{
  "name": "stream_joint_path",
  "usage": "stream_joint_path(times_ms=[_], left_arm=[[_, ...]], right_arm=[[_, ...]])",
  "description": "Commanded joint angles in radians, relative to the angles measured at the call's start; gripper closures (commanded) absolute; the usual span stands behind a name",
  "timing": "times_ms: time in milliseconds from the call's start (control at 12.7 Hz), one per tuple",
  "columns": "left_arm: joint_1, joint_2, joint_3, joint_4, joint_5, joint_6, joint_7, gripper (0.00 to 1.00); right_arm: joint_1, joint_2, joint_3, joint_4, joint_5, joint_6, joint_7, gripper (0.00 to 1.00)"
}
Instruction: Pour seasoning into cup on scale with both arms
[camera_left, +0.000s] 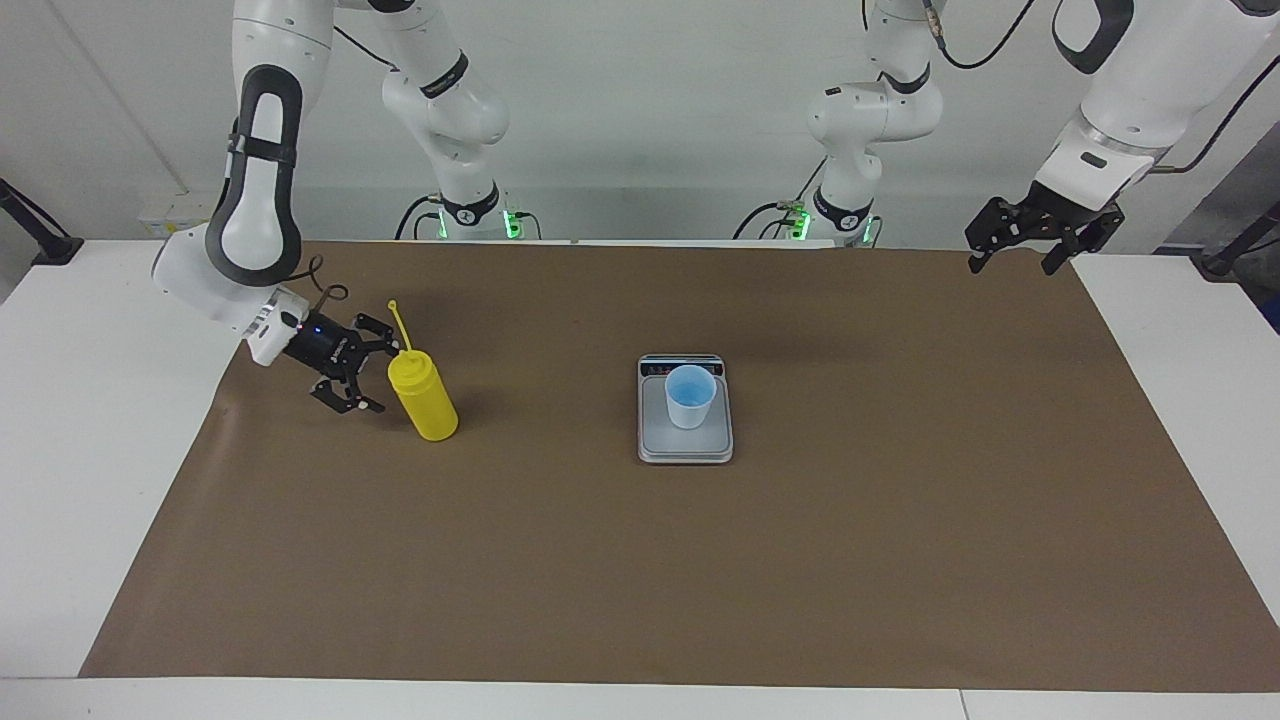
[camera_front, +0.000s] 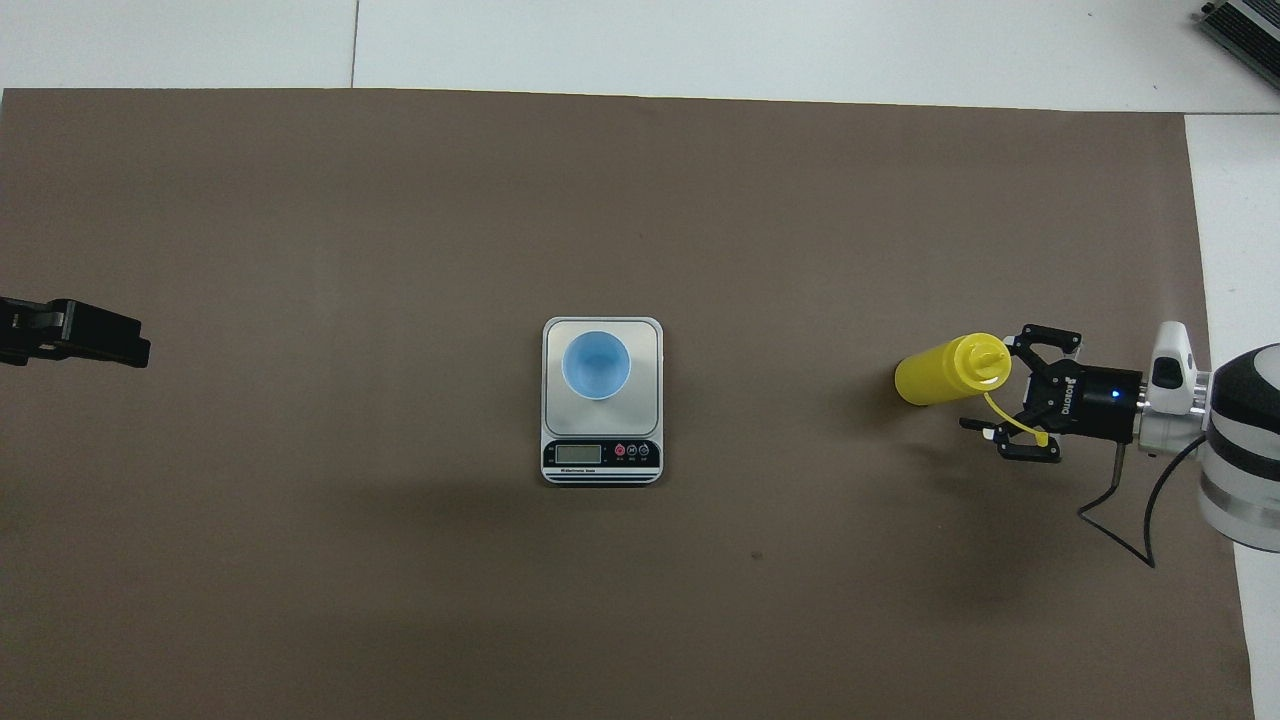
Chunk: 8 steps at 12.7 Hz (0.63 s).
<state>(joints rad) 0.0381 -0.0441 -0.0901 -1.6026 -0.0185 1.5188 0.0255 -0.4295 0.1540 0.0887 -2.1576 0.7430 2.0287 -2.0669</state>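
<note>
matt brown paper sheet (camera_left: 700, 560); glossy yellow plastic seasoning (camera_left: 423, 398); smooth plastic cup (camera_left: 690, 396).
</note>
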Motion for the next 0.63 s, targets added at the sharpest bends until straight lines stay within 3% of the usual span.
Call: stream_joint_path(times_ms=[0,236,552], left_arm=[[0.011,-0.013,-0.006,-0.003,-0.011,-0.014,-0.009,0.0],[0.011,-0.013,-0.006,-0.003,-0.012,-0.014,-0.009,0.0],[0.011,-0.011,-0.006,-0.003,-0.011,-0.014,-0.009,0.0]], right_arm=[[-0.006,-0.057,0.006,0.061,-0.137,-0.018,0.269,0.0],[0.011,-0.097,0.009,0.149,-0.247,-0.094,0.563,0.0],[0.119,-0.206,0.019,0.186,-0.387,-0.153,1.145,0.0]])
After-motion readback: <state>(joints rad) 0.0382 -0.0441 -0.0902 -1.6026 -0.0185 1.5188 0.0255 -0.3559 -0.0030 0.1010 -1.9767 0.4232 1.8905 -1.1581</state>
